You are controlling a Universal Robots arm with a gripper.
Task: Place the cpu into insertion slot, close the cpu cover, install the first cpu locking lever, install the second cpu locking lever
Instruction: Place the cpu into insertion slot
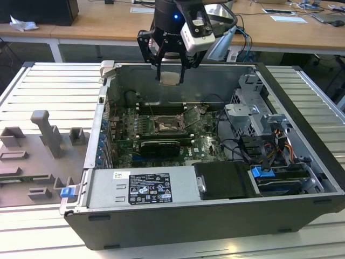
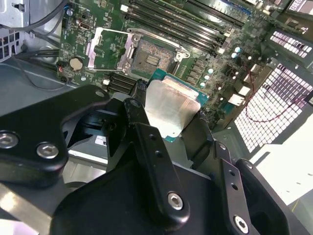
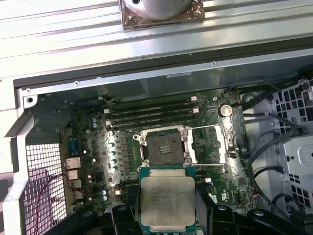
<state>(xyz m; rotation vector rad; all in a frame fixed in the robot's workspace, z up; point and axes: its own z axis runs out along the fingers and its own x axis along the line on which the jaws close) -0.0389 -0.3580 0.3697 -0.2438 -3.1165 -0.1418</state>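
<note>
The cpu (image 3: 167,198) is in my grasp: my gripper (image 1: 171,74) has its jaws pinched on two opposite edges of the chip, metal lid facing the first wrist camera. In the exterior view it hangs flat, high above the open computer case (image 1: 215,216) and well clear of the green motherboard (image 3: 122,147). I'd call this thing light and stiff, but the lid looks slick and the green rim is thin, so the edges are the only sensible hold. I judge the hidden underside too delicate to touch or scrape. The insertion slot (image 3: 164,147) sits bare and dark on the board, and nothing is seated in it. Its cpu cover (image 3: 226,146) lies swung back beside it, leaving the socket open. The long memory slots (image 3: 151,115) run just past the socket. The chip is not yet down.
</note>
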